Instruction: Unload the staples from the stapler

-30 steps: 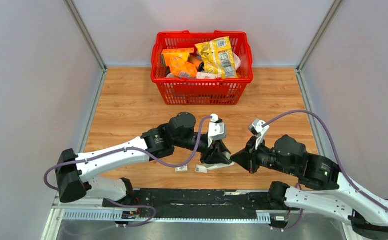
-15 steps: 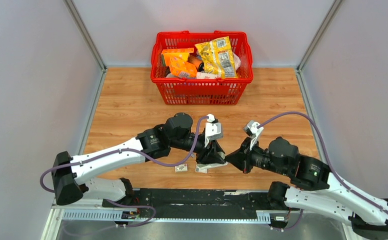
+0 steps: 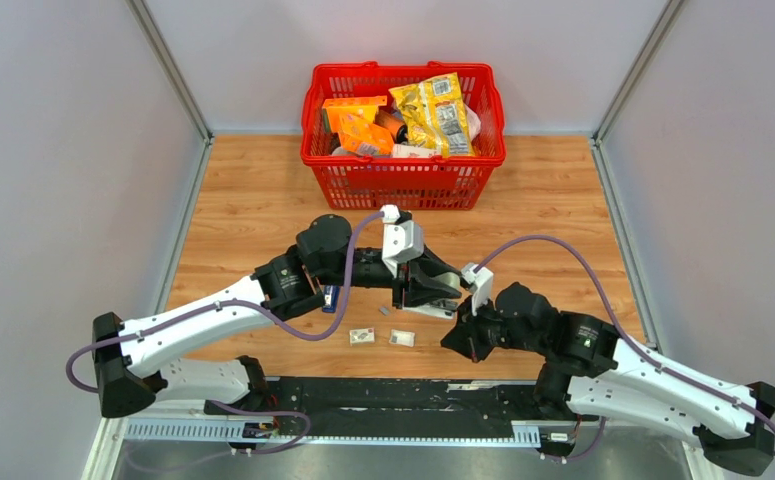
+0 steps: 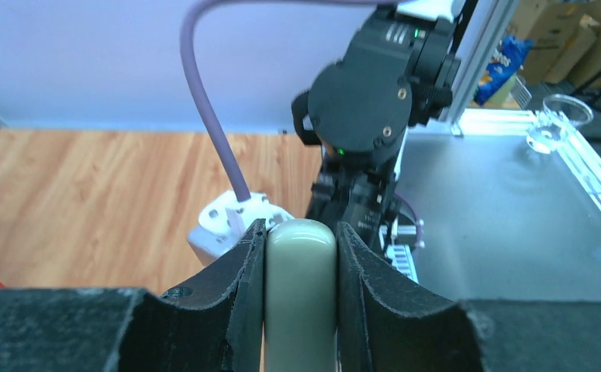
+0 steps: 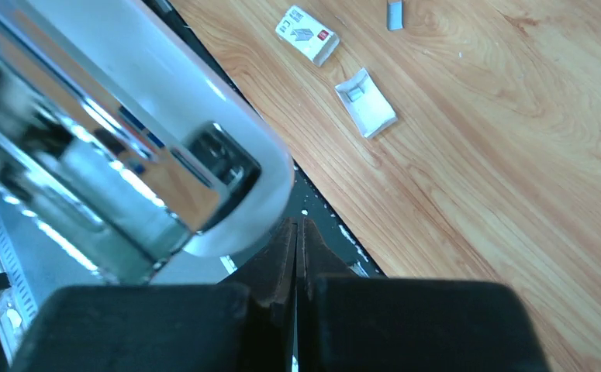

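Reaching in from the lower left, the white-and-black left arm [image 3: 208, 318] is stretching high across the wooden tabletop [image 3: 253, 210], elbow bent, wrist pointing toward the other arm. The white-and-black right arm [image 3: 653, 375] is angling in from the lower right, its forearm nearly level. The left gripper [image 4: 301, 230] is clamping a pale cream plastic stapler [image 4: 300, 294] with chrome metal inside, near the table's front centre. The right gripper [image 5: 295, 248] is pressing its fingers together on nothing, just below the stapler's rounded end; whether they are touching it is unclear. A small blue object [image 3: 331, 298] is lying beside the left forearm. Two small white cardboard boxes [image 5: 307, 35], one open, are lying on the wood. A tiny grey metal strip of staples [image 5: 394, 14] is lying near them.
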`<state>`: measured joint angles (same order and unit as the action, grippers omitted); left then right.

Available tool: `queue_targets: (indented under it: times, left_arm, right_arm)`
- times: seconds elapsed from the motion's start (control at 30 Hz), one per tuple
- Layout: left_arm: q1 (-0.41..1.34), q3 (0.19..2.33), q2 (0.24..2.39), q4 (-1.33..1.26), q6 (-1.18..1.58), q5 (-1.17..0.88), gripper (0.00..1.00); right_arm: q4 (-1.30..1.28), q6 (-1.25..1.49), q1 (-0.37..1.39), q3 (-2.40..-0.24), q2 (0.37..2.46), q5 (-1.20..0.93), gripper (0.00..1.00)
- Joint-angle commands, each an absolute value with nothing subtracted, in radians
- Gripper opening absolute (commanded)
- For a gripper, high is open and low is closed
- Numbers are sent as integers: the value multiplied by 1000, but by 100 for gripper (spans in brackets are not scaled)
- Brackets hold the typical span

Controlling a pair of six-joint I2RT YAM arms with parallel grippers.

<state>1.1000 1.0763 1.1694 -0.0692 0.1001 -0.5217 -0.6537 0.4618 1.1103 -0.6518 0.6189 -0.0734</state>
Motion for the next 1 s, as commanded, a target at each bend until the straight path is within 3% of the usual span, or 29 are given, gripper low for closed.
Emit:
queue_targets:
  times: [0.0,0.43,0.97]
  left_arm:
    - [1104,1121,1143,-219,95,-526,0]
    - [1104,1106,1146,-173,72,-494,0]
    - [1108,1014,1155,-187,121,-175,0]
  right_arm:
    - [-614,483,1115,-661,597,-107,0]
    - [-770,448,1115,-778,528,-2,0]
    - [-773,426,1115,-923,488,284,0]
